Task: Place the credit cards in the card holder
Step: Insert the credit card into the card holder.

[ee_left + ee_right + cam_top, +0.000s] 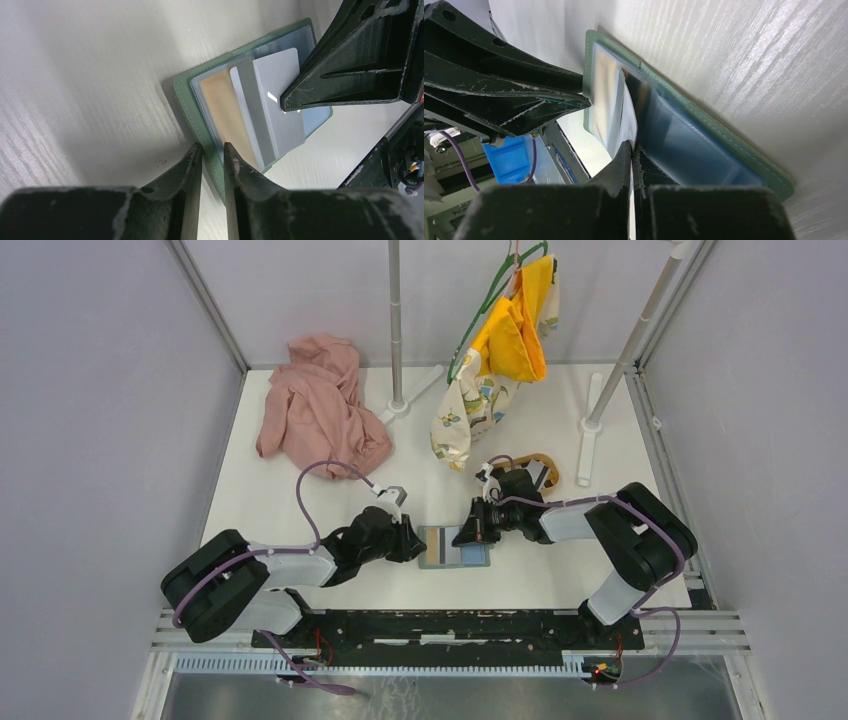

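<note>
I see the sage-green folding wallet [187, 97] lying open on the white tabletop [75, 75], near-centre, btw both arms. My L end effector [212, 155] is nearly together, a little open at the wallet's left edge. R end effector [631, 150] is pinched tight on a pale grey stiff card [275, 100] w/ a darker stripe. That card sits across the wallet's middle, just right of a tan card [222, 107] under the clear sleeve.
</note>
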